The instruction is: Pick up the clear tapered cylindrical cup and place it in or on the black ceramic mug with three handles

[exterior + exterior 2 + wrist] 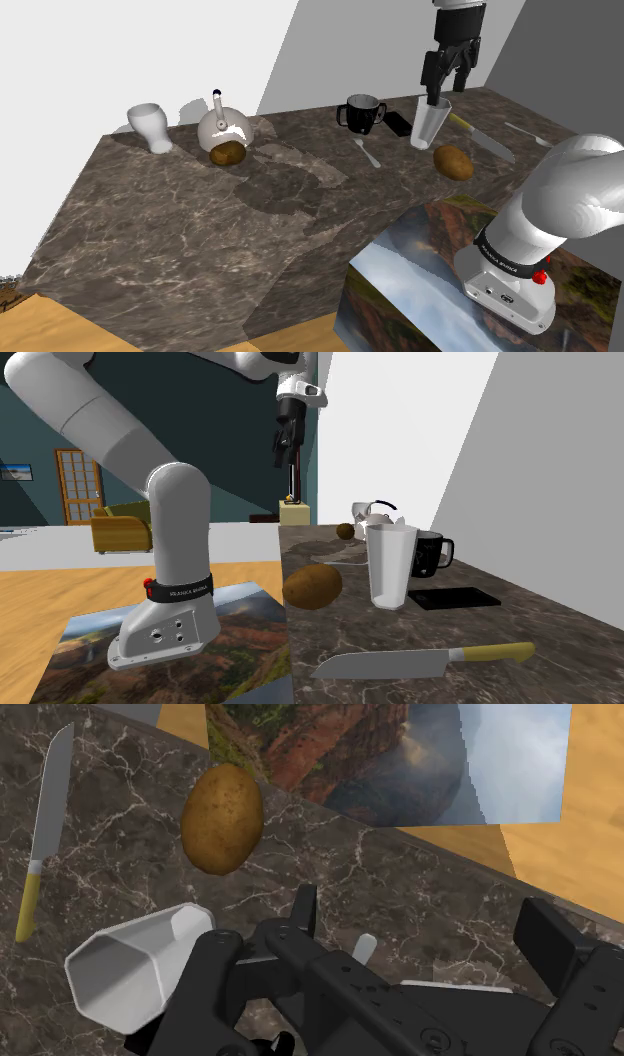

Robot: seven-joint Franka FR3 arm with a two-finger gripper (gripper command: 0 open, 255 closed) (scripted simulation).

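Note:
The clear tapered cup (431,122) stands upright on the dark marble counter, pale and open-topped (390,565). Just to the shoulder view's left of it sits the black mug (362,113), seen right behind the cup (430,552) in the second exterior view. My gripper (447,72) hangs open above the cup with nothing in it, well above the counter (288,440). In the wrist view the cup's rim (135,974) lies beside one finger, outside the gap of the gripper (425,924).
A potato (453,161) and a yellow-handled knife (482,137) lie close to the cup; a black phone (397,122) lies between mug and cup. Farther along stand a kettle (222,128), a second potato (228,152) and a white vase (150,127). A spoon (367,152) lies near the mug.

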